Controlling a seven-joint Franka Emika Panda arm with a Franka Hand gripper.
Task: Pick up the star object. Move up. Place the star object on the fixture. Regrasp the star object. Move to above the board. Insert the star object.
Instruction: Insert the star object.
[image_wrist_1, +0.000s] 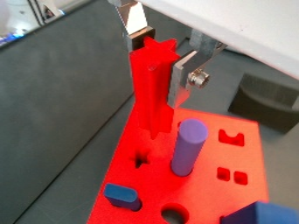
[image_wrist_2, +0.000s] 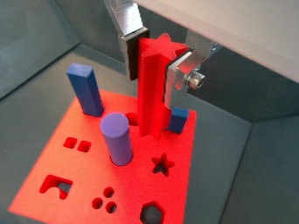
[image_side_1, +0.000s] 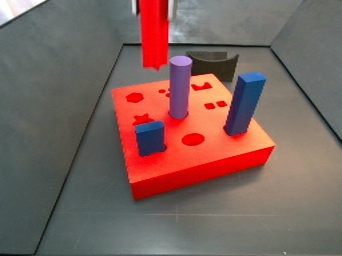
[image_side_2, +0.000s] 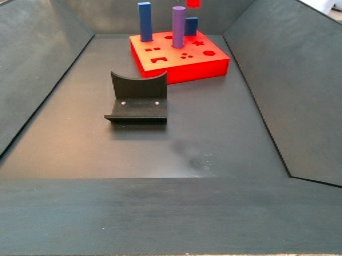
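Left to right in a side view: short blue peg (image_side_1: 150, 137) at the near-left corner of the board (image_side_1: 201, 160), star-shaped hole (image_side_1: 143, 117) just behind it, red star peg (image_side_1: 155, 32) hanging upright above the board's back-left part, purple cylinder (image_side_1: 179, 87) standing mid-board, tall blue peg (image_side_1: 245, 104) at the right. Fixture (image_side_1: 214, 64) sits on the floor behind the board, empty.

Pincer (image_wrist_1: 160, 59) is closed on the upper end of the star peg (image_wrist_1: 151, 87); in both wrist views the silver plates sit flat against opposite sides of the peg (image_wrist_2: 155, 83), which points down.

Progress, judged: pick-up, lift, fixture placement and regrasp look done, since the peg is held vertically over the board and the fixture (image_side_2: 136, 100) is bare. The move above the board is about complete. The lower tip appears clear of the board surface; it does not yet line up with the star hole (image_wrist_2: 163, 163), as that hole lies slightly aside of the peg. Insertion remains.

No brands, labels or writing readable on any part.
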